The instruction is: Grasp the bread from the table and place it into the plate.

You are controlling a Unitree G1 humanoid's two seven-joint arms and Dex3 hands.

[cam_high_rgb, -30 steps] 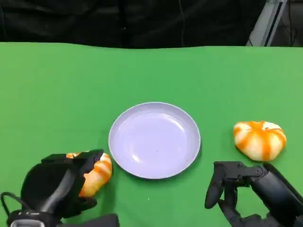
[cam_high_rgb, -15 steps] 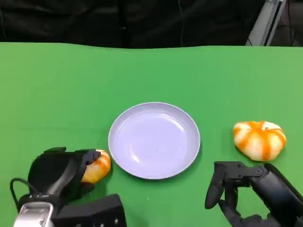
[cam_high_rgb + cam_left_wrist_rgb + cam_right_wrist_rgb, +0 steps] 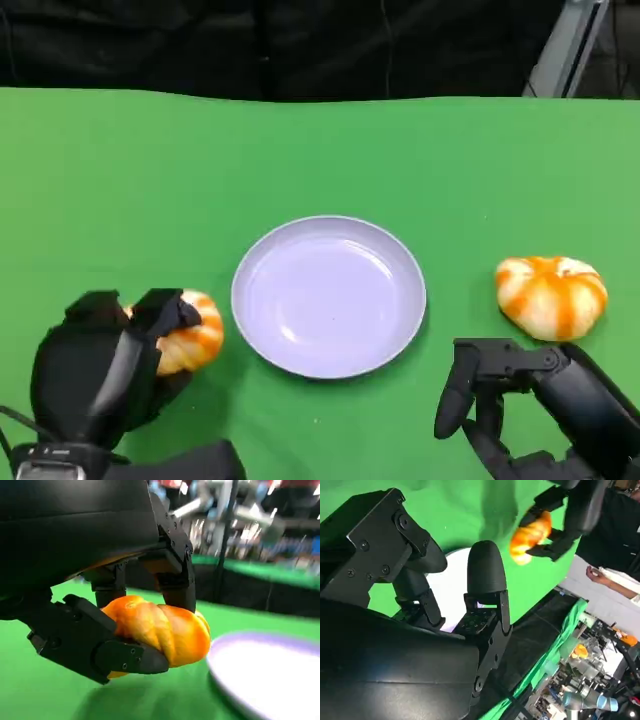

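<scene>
Now the left hand (image 3: 95,365) sits to the left of the plate (image 3: 328,297), near the front edge of the green table (image 3: 150,180). Its black fingers (image 3: 172,577) are wrapped around a piece of bread (image 3: 185,332). This bread is orange with pale stripes. In the left wrist view, fingers press on the top of the bread and the thumb presses from below, so the hand grips it well. The bread looks lifted a little off the table there, with a dark shadow under it. It is just beside the left rim of the plate, but not over it and not in it.

The plate is round and pale, almost white with a bit of purple. It lies flat in the middle of the table and has nothing on it.

To the right of the plate lies a second bread (image 3: 551,296). It is round, orange and white, and it rests on the table well apart from the plate's rim. Nothing touches it.

The right hand (image 3: 525,405) is in front of that second bread, to the right of the plate and closer to the robot. Its fingers are nearly closed and hold nothing.
</scene>
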